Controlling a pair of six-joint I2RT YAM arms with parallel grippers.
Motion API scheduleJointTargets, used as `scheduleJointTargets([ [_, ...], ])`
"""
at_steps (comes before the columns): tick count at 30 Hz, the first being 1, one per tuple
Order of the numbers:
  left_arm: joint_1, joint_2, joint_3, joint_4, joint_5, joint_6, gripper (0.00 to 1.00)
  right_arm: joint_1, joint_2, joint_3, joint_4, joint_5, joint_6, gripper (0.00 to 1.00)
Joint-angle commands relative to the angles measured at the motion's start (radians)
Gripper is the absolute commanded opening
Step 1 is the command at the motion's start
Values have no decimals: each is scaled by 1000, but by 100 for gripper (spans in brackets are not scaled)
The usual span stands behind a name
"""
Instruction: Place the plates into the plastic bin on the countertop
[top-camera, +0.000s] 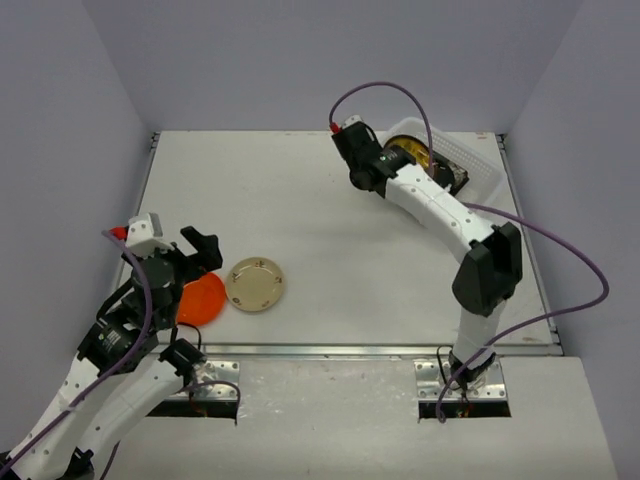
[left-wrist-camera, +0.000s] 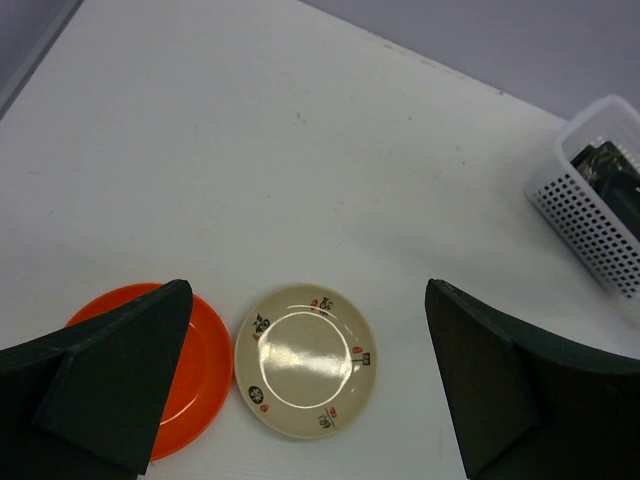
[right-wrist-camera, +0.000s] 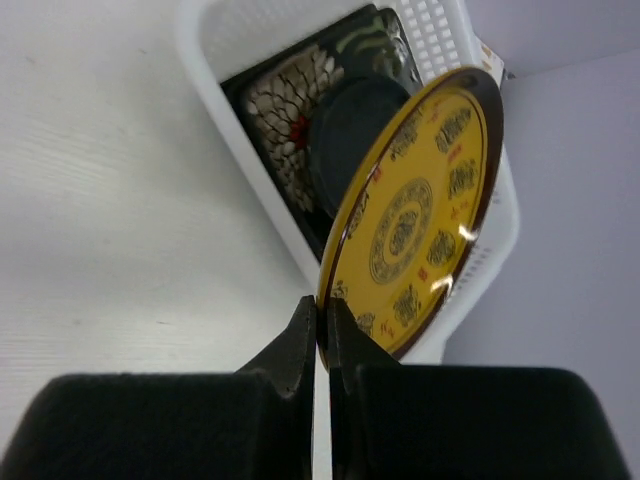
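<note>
The yellow-patterned plate (right-wrist-camera: 415, 215) is standing on edge in the right wrist view. Its rim is being pinched at its 7 o'clock point, and its disc is running up toward 1 o'clock from the fingertips. The right gripper (right-wrist-camera: 322, 325) is clamping that thin rim with its jaws closed to a sliver.

The plastic bin (right-wrist-camera: 205, 70) is lying behind the plate, toward 12 o'clock. The plate's upper part is overlapping the bin's opening and its lower part is crossing the near rim. Whether it is touching that rim I cannot tell. Inside the bin, a square black floral plate (right-wrist-camera: 280, 110) is lying with a round black plate (right-wrist-camera: 350, 135) on top of it.

From above, the bin (top-camera: 485, 165) is sitting in the 1 o'clock corner of the countertop (top-camera: 330, 220), and the right gripper (top-camera: 392, 158) is reaching it from its 9 o'clock side. The coming move probably calls for carrying the plate further toward 3 o'clock, over the opening, and lowering it in on edge before letting go.

Well apart, at 8 o'clock on the countertop, the cream plate (top-camera: 256, 284) and the orange plate (top-camera: 205, 298) are lying just beside each other. The left gripper (top-camera: 200, 255) is hovering over them, jaws spread wide and holding nothing. The left arm is plainly the nearer one to both.
</note>
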Motion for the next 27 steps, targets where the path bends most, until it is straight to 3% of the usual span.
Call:
scheduleJointTargets([
  [1, -4, -22, 36, 16, -58, -21, 100, -129, 219, 302, 36, -52, -204, 0],
  [4, -4, -4, 39, 11, -65, -24, 100, -197, 378, 454, -12, -95, -208, 0],
  [13, -4, 58, 43, 12, -51, -14, 100, -302, 455, 425, 10, -165, -180, 0],
  [19, -4, 70, 39, 23, -33, -2, 100, -308, 433, 388, 22, -175, -164, 63],
  [21, -4, 67, 37, 24, -32, -2, 100, -308, 394, 391, 9, -201, -146, 97],
  [27, -5, 60, 39, 21, -40, -5, 100, -278, 220, 347, -63, -264, -1, 99],
])
